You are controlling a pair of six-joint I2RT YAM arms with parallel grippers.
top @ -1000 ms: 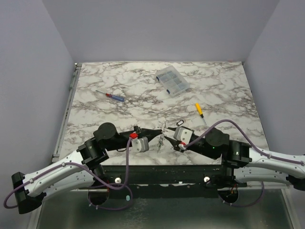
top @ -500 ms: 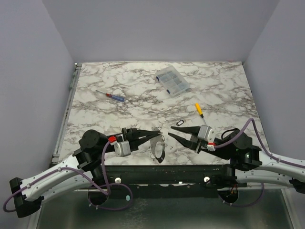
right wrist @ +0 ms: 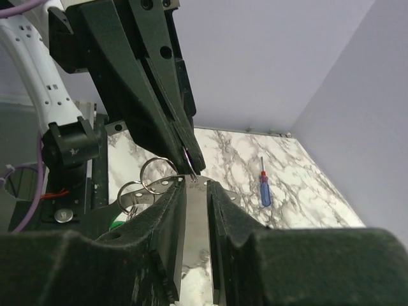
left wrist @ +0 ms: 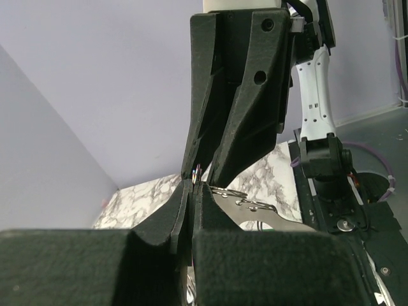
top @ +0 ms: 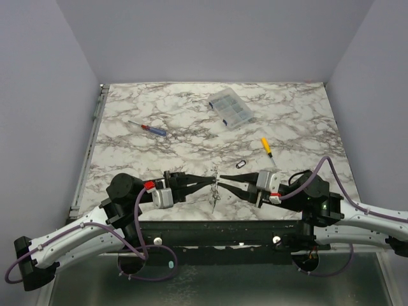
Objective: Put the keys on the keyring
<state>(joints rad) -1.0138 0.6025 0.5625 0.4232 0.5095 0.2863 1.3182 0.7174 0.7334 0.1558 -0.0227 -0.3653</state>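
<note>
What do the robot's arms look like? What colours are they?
The left arm and right arm have white shells with black joints. A purple cable loops along each. The left end effector and right end effector each have two long, pointed black fingers and a red mark.

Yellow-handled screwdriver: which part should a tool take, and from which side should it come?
Take the yellow-handled screwdriver by its yellow handle, the thick end, from straight above, fingers across its width. It lies flat on the marble table, thin shaft pointing toward the near edge, bare surface on both sides.
</note>
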